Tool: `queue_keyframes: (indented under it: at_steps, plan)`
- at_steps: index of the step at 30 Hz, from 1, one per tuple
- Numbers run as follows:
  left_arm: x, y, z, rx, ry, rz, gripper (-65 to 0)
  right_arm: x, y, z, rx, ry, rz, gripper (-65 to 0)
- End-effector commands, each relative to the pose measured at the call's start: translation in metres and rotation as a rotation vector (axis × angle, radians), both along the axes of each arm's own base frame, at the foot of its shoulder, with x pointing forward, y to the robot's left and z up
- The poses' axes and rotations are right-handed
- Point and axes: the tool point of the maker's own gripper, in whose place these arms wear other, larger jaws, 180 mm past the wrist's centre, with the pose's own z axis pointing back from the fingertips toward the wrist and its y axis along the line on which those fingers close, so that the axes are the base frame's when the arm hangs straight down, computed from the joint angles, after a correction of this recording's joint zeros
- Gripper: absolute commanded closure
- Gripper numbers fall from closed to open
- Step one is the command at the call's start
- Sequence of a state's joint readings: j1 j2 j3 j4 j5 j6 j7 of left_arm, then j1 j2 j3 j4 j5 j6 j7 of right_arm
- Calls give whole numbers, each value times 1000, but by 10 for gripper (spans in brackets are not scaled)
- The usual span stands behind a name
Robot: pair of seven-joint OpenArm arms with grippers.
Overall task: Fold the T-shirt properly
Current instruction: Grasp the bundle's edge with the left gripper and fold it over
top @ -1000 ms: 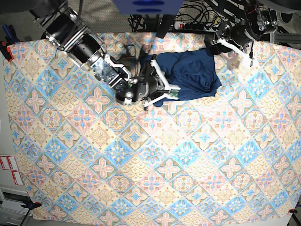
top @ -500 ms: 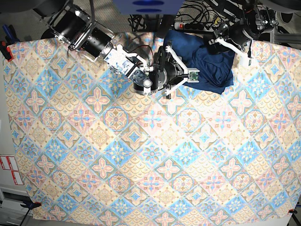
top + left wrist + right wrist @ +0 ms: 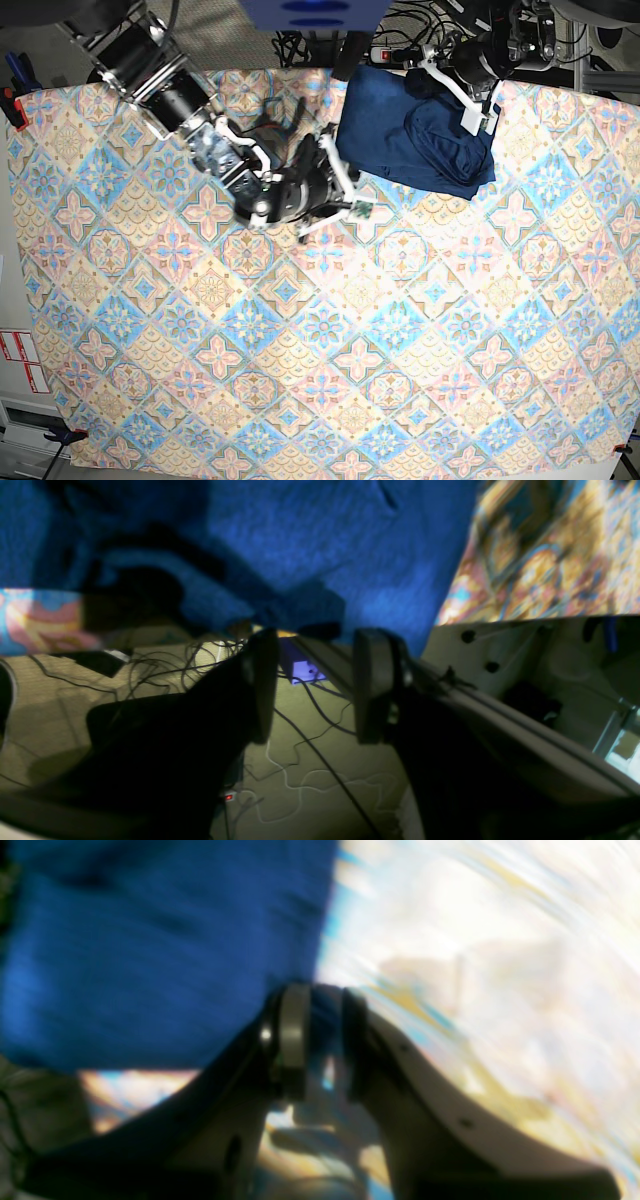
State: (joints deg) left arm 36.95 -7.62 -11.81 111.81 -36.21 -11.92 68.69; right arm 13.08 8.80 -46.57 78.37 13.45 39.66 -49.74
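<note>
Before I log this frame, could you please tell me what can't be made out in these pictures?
- Right wrist view: motion blur smears the shirt and tablecloth; the cloth between the right gripper fingers is only just discernible.
- Base view: the right gripper's fingertips are too small to judge.
- Base view: the left gripper covers the shirt's top corner.
- Left wrist view: shadow hides the shirt's folds.
</note>
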Motion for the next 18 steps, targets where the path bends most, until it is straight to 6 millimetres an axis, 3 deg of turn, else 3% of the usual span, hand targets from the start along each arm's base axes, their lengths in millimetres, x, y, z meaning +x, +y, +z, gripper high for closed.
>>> queue_keyframes:
  at_steps: [1, 3, 8, 14, 18]
  plan:
    - [-1, 2, -2, 9, 2, -1, -227, 10, 17, 24, 83, -42, 8, -110]
    - [-2, 9, -13, 39, 26, 0, -227, 14, 20, 33, 102, -65, 9, -110]
    - [8, 16, -19, 92, 22, -17, -227, 12, 23, 33, 106, -64, 13, -111]
    - [15, 35, -22, 196, 15, -43, -227, 5, 26, 14, 86, 3, -3, -111]
    - [29, 43, -20, 257, -10, -60, -227, 0, 17, -5, 43, 51, -19, -111]
